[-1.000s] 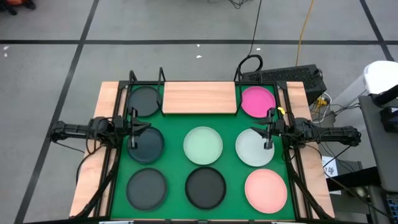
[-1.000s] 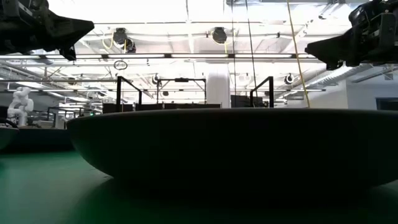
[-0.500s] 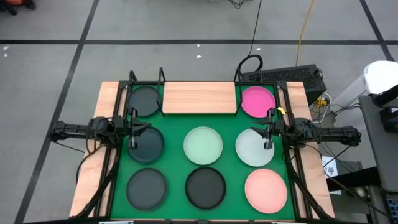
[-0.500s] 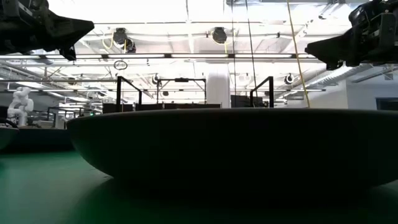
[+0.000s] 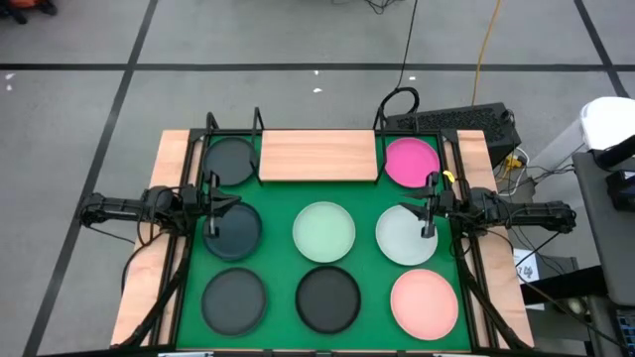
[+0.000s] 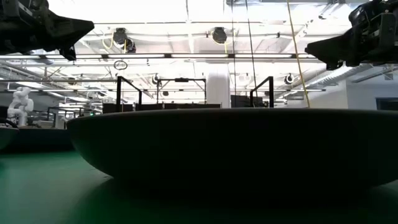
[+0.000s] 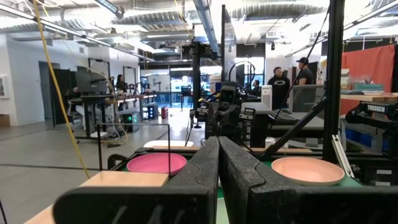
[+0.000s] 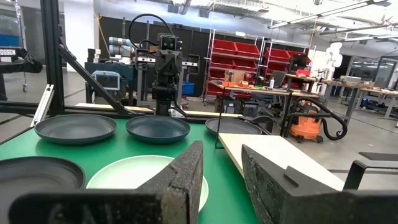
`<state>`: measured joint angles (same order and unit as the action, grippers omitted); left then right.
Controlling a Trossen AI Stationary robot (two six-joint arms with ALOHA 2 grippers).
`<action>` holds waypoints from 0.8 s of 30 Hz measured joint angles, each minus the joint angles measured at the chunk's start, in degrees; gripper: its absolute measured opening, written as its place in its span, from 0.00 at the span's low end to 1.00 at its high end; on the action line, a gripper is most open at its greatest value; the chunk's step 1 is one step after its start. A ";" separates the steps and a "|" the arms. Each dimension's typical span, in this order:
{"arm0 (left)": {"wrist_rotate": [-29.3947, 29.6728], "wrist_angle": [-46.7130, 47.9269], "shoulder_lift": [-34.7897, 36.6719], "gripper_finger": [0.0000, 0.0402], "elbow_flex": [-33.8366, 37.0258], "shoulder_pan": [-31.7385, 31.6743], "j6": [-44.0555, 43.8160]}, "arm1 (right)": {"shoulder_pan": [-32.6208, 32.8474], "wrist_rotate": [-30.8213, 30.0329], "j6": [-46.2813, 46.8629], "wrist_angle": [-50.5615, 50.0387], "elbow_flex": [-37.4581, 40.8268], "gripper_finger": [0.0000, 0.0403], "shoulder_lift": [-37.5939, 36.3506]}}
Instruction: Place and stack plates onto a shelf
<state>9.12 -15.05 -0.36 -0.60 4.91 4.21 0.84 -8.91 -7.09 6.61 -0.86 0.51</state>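
Eight plates lie on the green mat point(image 5: 363, 268): dark ones point(image 5: 230, 161) point(image 5: 234, 226) point(image 5: 234, 299) point(image 5: 328, 297), magenta point(image 5: 411, 162), pale green point(image 5: 323, 234), whitish point(image 5: 407, 236), light pink point(image 5: 425, 300). The light-wood shelf point(image 5: 317, 157) sits at the far edge between the far dark plate and the magenta one. My left gripper point(image 5: 224, 204) point(image 7: 219, 155) hovers shut above the middle-left dark plate. My right gripper point(image 5: 411, 209) point(image 8: 222, 171) hovers open above the whitish plate. Neither touches anything.
Black frame rails point(image 5: 184, 248) point(image 5: 466, 258) run along both sides of the mat, and black wire uprights point(image 5: 256, 124) point(image 5: 380, 119) stand at the shelf's far corners. In the low view the near dark plate point(image 6: 230, 146) fills the foreground. People stand in the room beyond point(image 7: 280, 81).
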 joint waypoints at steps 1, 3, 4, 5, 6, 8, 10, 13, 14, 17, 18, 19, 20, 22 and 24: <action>-0.01 0.00 0.00 0.04 0.02 -0.01 0.02 | 0.00 0.00 0.02 0.00 0.00 0.23 -0.02; -0.02 0.00 0.00 0.04 0.02 0.00 0.02 | -0.01 -0.02 0.01 0.01 0.01 0.23 0.00; 0.00 0.00 0.00 0.04 0.02 0.00 0.00 | -0.02 -0.02 0.00 0.00 0.00 0.23 0.00; -0.01 0.00 0.00 0.04 0.02 -0.01 0.02 | 0.00 -0.02 0.00 0.02 0.00 0.23 0.00; -0.02 0.00 0.00 0.04 0.02 0.00 0.02 | -0.01 -0.02 0.02 0.02 0.00 0.23 0.00; -0.02 0.00 0.00 0.04 0.01 -0.02 0.02 | 0.00 0.00 0.01 0.02 0.00 0.23 0.00; -0.02 0.00 0.00 0.04 0.01 -0.01 0.02 | 0.00 0.00 0.00 0.02 0.00 0.23 0.00; 0.00 0.00 0.00 0.04 0.02 -0.01 0.02 | -0.02 -0.02 0.00 0.04 0.00 0.23 0.00; -0.02 0.00 0.00 0.04 0.01 -0.02 0.02 | 0.00 -0.02 0.02 0.04 0.00 0.23 0.00; -0.02 -0.01 0.00 0.04 0.02 0.00 0.01 | -0.01 -0.01 0.66 0.77 0.02 0.23 0.00; 0.00 0.00 0.00 0.04 0.02 -0.02 0.01 | 0.00 0.00 1.08 1.35 0.00 0.23 0.00; -0.01 0.00 0.00 0.04 0.01 -0.01 0.02 | -0.02 0.00 1.40 2.18 0.00 0.23 0.00; -0.02 -0.02 0.00 0.04 0.02 0.00 0.02 | 0.00 0.00 1.76 3.08 0.01 0.23 0.00; -0.02 0.00 0.00 0.04 0.02 0.00 0.02 | -0.01 0.00 1.91 5.23 0.01 0.23 0.00; -0.02 0.00 0.00 0.04 0.02 0.00 0.00 | 0.00 0.00 1.92 7.91 0.00 0.23 0.00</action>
<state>9.11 -15.05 -0.36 -0.58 4.91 4.21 0.84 -8.91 -5.17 14.52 -0.86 0.51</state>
